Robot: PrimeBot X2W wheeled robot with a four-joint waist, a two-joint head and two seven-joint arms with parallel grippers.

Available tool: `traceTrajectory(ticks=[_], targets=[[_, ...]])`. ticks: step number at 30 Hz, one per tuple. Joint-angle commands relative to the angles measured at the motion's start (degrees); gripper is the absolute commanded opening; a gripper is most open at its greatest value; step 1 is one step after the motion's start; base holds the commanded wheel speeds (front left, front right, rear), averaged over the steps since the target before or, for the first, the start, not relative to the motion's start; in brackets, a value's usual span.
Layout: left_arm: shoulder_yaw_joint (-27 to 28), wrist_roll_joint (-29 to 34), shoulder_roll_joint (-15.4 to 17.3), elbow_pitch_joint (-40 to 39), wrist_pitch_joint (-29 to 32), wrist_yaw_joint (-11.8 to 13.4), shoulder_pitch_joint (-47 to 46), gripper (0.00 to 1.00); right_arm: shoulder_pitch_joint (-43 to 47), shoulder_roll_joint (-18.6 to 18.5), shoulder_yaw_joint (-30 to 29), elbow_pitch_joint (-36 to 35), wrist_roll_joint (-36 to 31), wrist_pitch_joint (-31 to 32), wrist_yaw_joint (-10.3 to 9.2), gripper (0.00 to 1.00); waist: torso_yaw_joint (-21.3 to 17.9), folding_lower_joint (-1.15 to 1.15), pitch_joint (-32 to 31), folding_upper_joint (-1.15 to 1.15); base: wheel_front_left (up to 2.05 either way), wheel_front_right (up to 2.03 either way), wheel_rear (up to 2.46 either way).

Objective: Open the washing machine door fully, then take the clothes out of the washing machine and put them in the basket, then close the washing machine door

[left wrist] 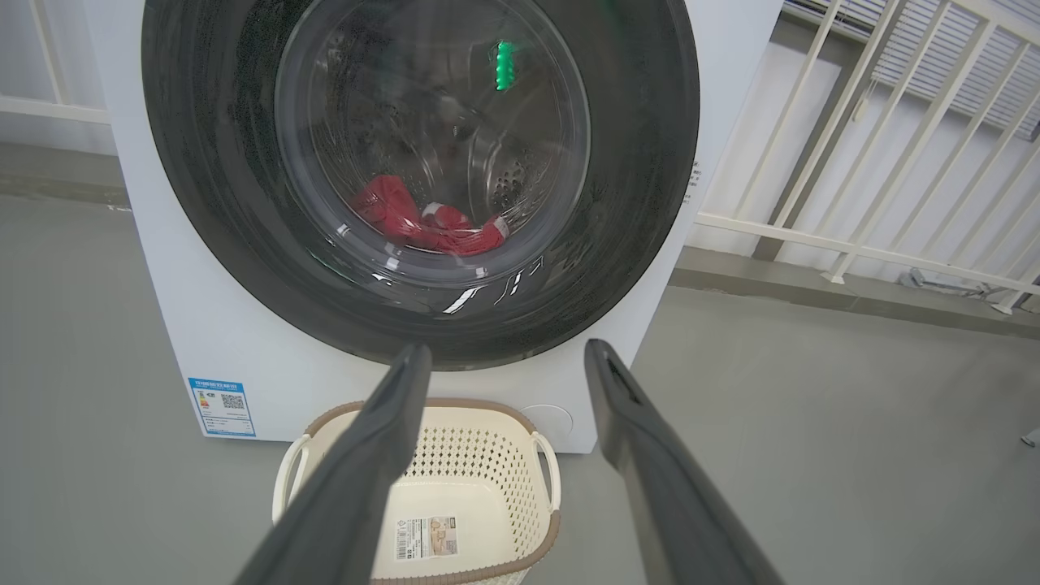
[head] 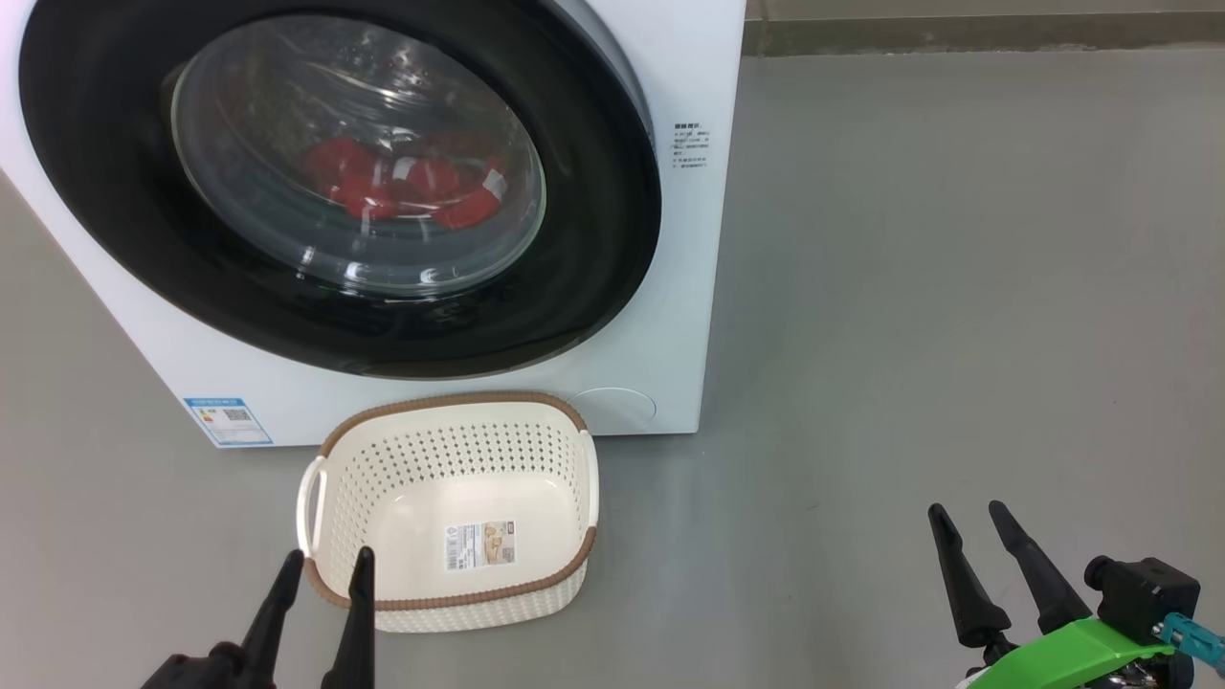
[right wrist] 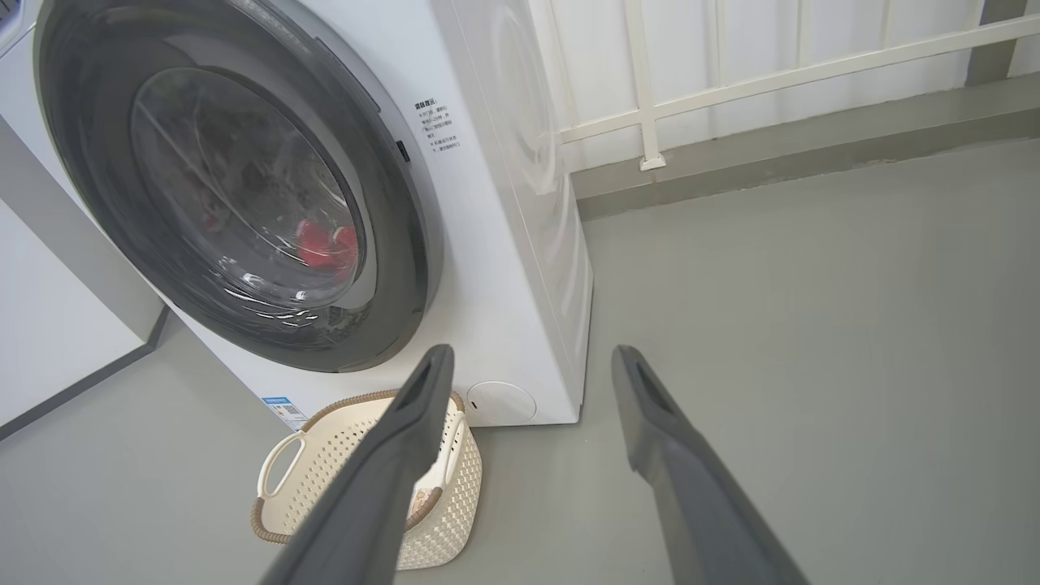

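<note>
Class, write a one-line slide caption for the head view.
Before unloading: washing machine door closed on the clothes, basket in front, left gripper and right gripper open, holding nothing.

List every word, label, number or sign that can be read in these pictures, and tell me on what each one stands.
No text can be quoted; all of it is too small or blurred.
blue label, low on the washing machine front: a square code and print, unreadable.
dark printed lines, right of the washing machine door: unreadable.
sticker, on the bottom of the basket: a barcode and a small picture, print unreadable.
</note>
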Motion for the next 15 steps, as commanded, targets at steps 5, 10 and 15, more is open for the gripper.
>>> traceTrajectory(ticks=[5,10,15], targets=[[1.41,4.25,1.22,-2.03,-1.7,-0.17,-0.88,1.0,-0.91,-1.33,1.55,-1.92,-4.21,-1.7,0.08,1.0,-0.02,0.0,-0.01,0.0,0.0,0.0,0.0],[1.46,6.79,1.17,-2.11,-2.55,-0.18,-0.55,1.0,-0.41,-1.64,1.3,-2.25,-7.13,-2.54,0.09,1.0,0.01,0.0,-0.17,0.0,0.0,0.0,0.0],[1.66,8.63,1.09,-2.18,-3.22,-0.19,-0.27,1.0,0.05,-1.53,0.55,-2.68,-9.2,-3.19,0.09,1.0,0.0,0.0,-0.28,0.0,0.0,0.0,0.0]])
